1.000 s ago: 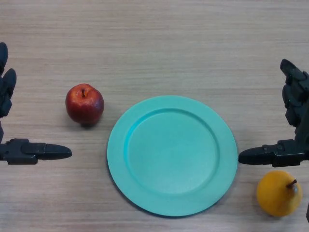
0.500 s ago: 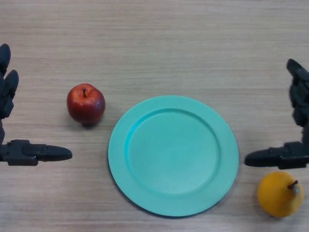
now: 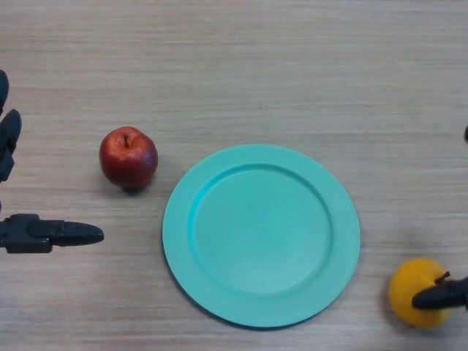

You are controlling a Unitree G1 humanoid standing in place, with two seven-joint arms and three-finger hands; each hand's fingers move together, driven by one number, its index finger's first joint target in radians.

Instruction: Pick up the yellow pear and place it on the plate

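The yellow pear point(image 3: 414, 289) lies on the table at the bottom right, just right of the teal plate point(image 3: 261, 234), which has nothing on it. Only the thumb of my right hand point(image 3: 442, 295) and a speck of a finger at the right edge show; the thumb hovers over the pear's right side by its stem. The rest of that hand is out of frame. My left hand point(image 3: 44, 234) rests open at the left edge, thumb pointing right, fingers straight above it.
A red apple point(image 3: 129, 158) stands on the wooden table between my left hand and the plate's left rim.
My right hand has dropped down and to the right, mostly leaving the frame; its thumb went from beyond the pear to hovering over it. The left hand has barely moved.
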